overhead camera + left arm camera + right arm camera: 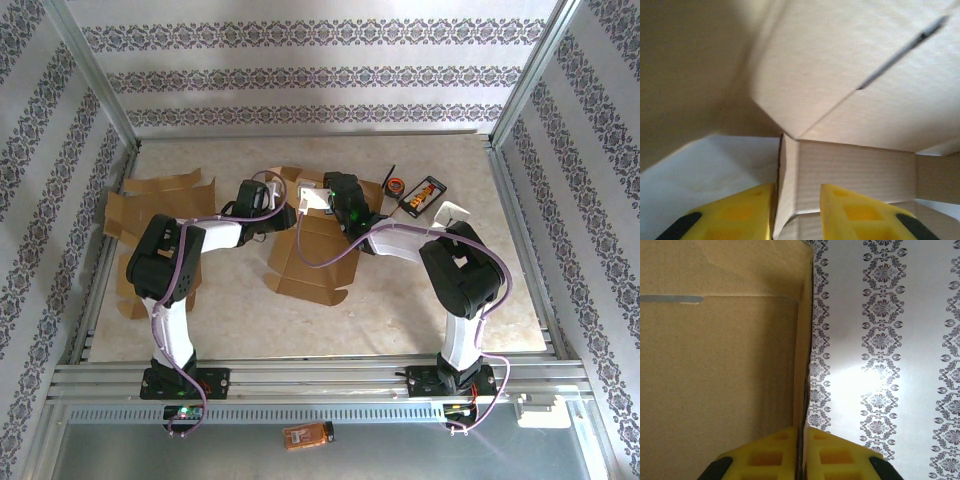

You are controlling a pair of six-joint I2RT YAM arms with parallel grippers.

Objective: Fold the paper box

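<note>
Two robot arms meet over one partly folded paper box lying in the middle of the beige surface, seen from above. The box's near panels lie flat and open toward the arm bases, while its far end is raised between the two wrists.

The right claw is clenched on a thin upright edge of the box, its two yellow fingers pressed almost together with the cardboard wall running up between them; patterned wallpaper lies beyond.

The left claw straddles a folded corner of the same box. Its two yellow fingers stand apart, one against the cardboard and the other with a visible gap beside it, so the claw is released rather than clamped.

At the left edge of the surface lies one pile of flat cardboard blanks; the number of sheets cannot be told. Toward the far right sit one black tray, one small round orange-and-black item and one white object. One orange item rests on the metal ledge in front of the arm bases.
</note>
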